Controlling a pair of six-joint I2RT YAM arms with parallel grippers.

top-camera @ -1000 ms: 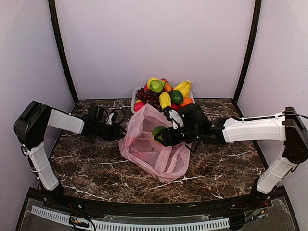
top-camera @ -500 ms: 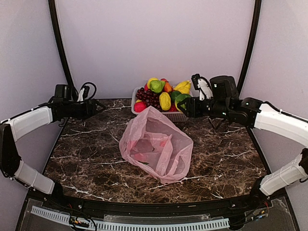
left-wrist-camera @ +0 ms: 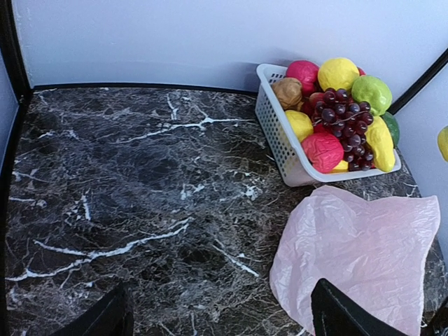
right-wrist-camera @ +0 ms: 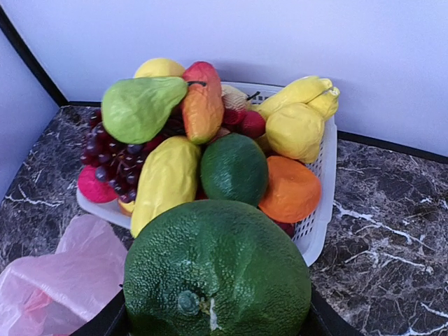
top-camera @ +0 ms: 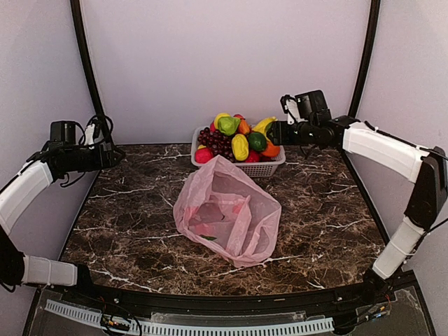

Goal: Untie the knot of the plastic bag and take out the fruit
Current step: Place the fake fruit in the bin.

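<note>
One pink plastic bag (top-camera: 227, 217) lies slack and open-mouthed in the middle of the marble table (top-camera: 140, 210), just before one white basket (top-camera: 274, 166) heaped with fruit (top-camera: 234, 136). Near the basket, the right gripper (top-camera: 271, 131) clamps one green round fruit (right-wrist-camera: 217, 269). The left gripper (left-wrist-camera: 220, 318) gapes wide at far left, holding nothing.

Your left gripper (left-wrist-camera: 224, 323) stood with fingers wide apart above the marble table (left-wrist-camera: 140, 175). You saw the plastic bag (left-wrist-camera: 364, 255) lying crumpled just beside the white basket (left-wrist-camera: 269, 122) of the fruit (left-wrist-camera: 323, 150).
</note>
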